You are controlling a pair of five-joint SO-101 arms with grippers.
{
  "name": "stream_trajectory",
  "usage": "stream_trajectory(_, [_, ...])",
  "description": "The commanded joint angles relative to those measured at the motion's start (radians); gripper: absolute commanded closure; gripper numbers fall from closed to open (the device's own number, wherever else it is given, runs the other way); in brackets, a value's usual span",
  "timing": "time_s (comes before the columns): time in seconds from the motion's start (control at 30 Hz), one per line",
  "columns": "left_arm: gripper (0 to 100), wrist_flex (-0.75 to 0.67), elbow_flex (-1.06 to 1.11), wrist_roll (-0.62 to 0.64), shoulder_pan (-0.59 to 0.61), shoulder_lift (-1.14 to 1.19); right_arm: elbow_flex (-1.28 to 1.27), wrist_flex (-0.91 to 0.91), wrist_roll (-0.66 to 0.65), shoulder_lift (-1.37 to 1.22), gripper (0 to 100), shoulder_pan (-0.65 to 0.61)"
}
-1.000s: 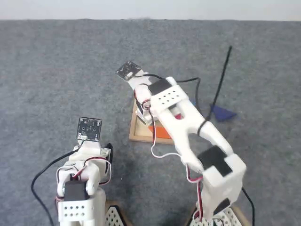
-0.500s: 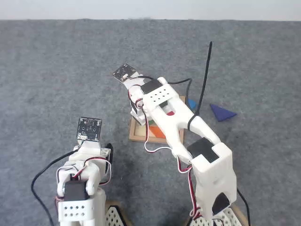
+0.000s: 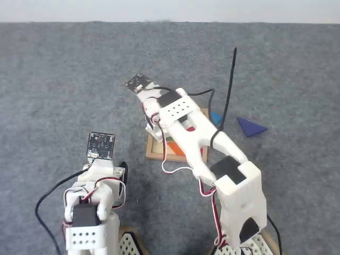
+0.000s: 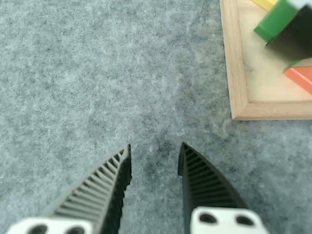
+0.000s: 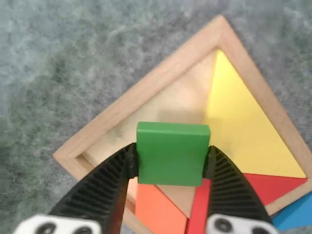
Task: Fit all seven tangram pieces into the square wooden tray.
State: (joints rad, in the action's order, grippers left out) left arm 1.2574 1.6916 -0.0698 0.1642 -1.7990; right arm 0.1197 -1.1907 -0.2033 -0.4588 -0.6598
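Green square piece [image 5: 173, 153] is pinched in the right hand [image 5: 171, 155], right over the wooden tray [image 5: 146, 90]!
It is held above a bare patch of the tray floor, just beside the yellow triangle [image 5: 243, 126]; a red piece [image 5: 273, 187] and an orange piece [image 5: 156, 209] are seen lying in the tray too. The left hand [image 4: 155, 148] is held spread, with nothing between its fingers, low over the grey worktop [image 4: 97, 73] near a tray corner. A dark blue triangle [image 3: 251, 126] is seen out on the worktop, apart from the tray.
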Motion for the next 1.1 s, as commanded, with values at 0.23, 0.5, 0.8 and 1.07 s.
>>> stream_trajectory(0.23, [85, 0.009, -0.008, -0.006, -0.002, -0.028, 0.064, 0.019, 0.006, 0.008, 79.5, -0.022])
stream_trajectory(0.5, [85, 0.009, -0.008, -0.006, -0.002, -0.028, 0.064, 0.019, 0.005, 0.008, 73.6, -0.027])
stream_trajectory(0.8, [85, 0.009, -0.008, -0.006, -0.002, -0.028, 0.058, -0.102, 0.003, 0.239, 80.5, 0.130])
stream_trajectory(1.07, [85, 0.009, -0.008, -0.006, -0.002, -0.028, -0.135, -0.173, -0.095, 0.498, 84.3, 0.377])
